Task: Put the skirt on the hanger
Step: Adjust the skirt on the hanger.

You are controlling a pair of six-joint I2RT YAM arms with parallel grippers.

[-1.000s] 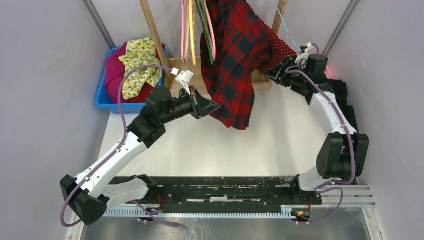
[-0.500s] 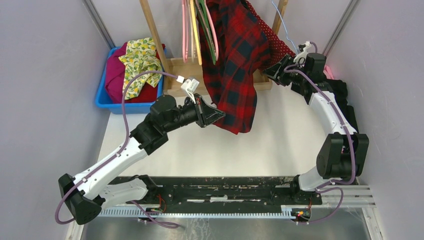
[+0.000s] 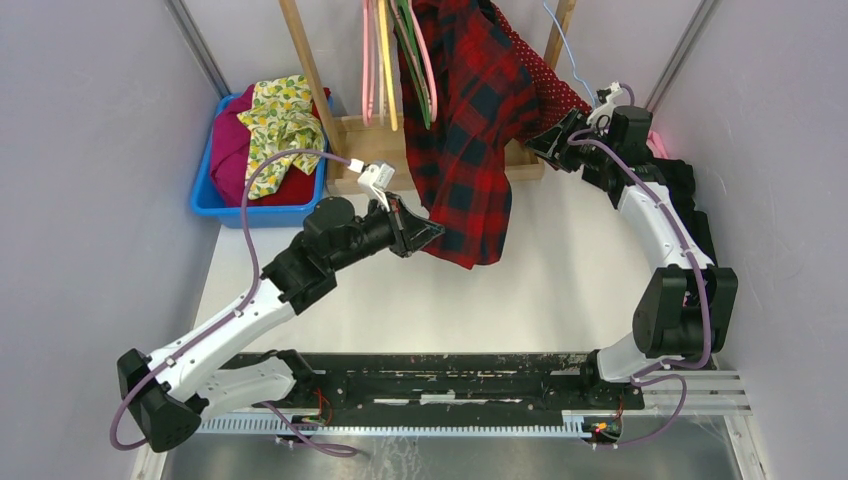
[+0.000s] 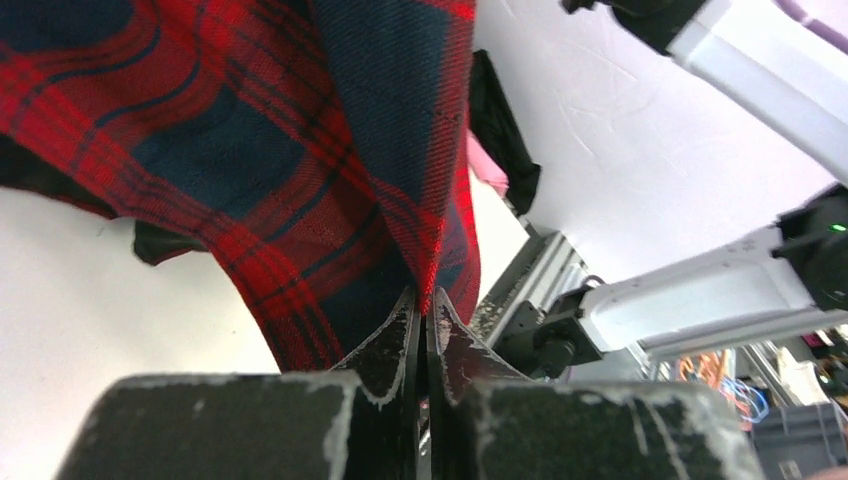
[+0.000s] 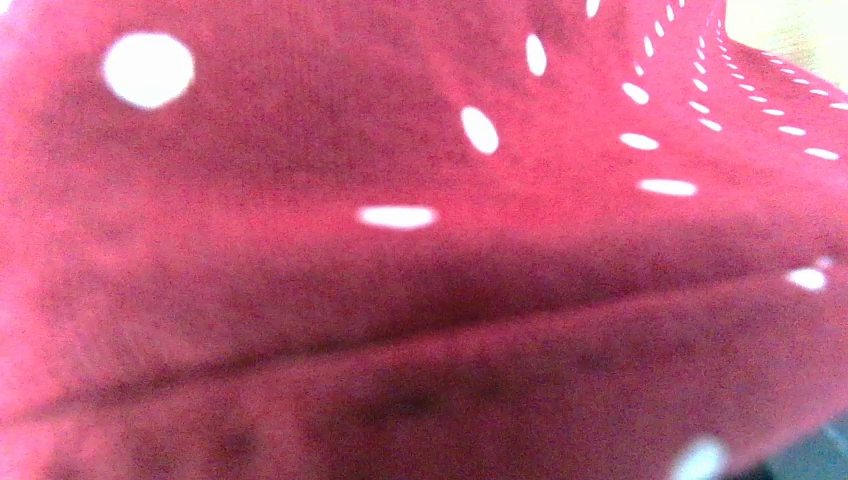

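My left gripper pinches the plaid garment; far right, my right gripper meets the skirt, though I cannot tell how its fingers stand.

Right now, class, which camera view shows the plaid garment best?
Top external: the plaid garment hangs there with most of its length in view. Left wrist shows a broad stretch of it, pinched in the shut left gripper. Right wrist shows none of it, only the skirt.

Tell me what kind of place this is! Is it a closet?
Probably a robot lab's pretend laundry corner, not a closet: two robot arms on a white table, a wooden rack of hangers, and a blue bin of clothes.
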